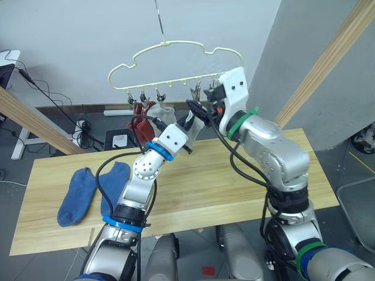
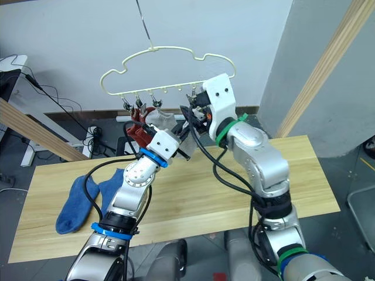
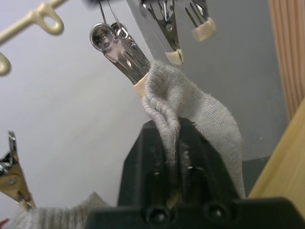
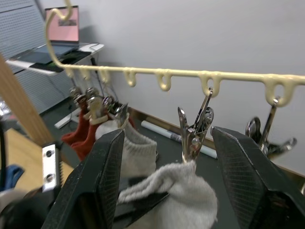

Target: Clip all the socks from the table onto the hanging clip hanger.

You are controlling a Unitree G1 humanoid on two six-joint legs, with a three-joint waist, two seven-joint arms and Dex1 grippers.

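Nearest, on the table (image 1: 234, 187), toward its left end: two blue socks (image 1: 76, 196) lying flat side by side, touching, close beside the left arm.

Above the table's middle: left gripper (image 3: 174, 157) raised, fingers pinched shut on a fold of a grey sock (image 3: 200, 112). Top edge of that sock caught in the jaws of a silver clip (image 3: 121, 52), or pressed right against their tip; cannot tell which. Two more clips beside it, hanging free.

Right gripper (image 4: 190, 157) up at the same spot, fingers spread wide to either side of the clip and the sock's bunched top, touching neither as far as can be seen.

Higher and behind: hanger (image 1: 176, 58), pale yellow wire with a wavy outline, hung by a metal hook on a thin line before the wall. Toward its left end, two red socks (image 1: 137, 126) clipped and dangling, then a second grey sock (image 1: 161, 111) clipped next to them.

Beyond, a wooden pole (image 1: 325, 61) leaning at the right, cables (image 1: 53, 102) along the floor by the wall.
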